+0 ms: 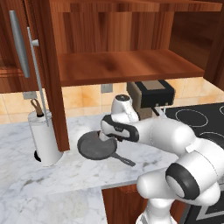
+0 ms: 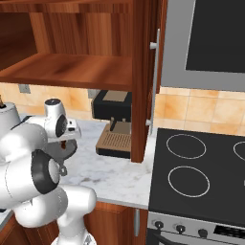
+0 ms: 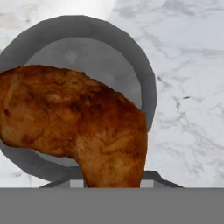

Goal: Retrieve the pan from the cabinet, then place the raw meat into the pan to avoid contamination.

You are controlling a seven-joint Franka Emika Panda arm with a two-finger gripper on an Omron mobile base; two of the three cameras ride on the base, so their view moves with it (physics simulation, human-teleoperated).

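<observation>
Raw meat (image 3: 78,127) loomed closest in the hand view, pinched in the gripper, hanging above the pan (image 3: 146,83) on the marble counter (image 3: 192,87). From the left base view, the pan (image 1: 94,146) sat on the counter, its handle pointing toward the robot, with the gripper (image 1: 105,136) over its rim beneath the open cabinet (image 1: 127,65). From the right base view, a coffee machine (image 2: 114,123) stood beside the stove (image 2: 201,172).
</observation>
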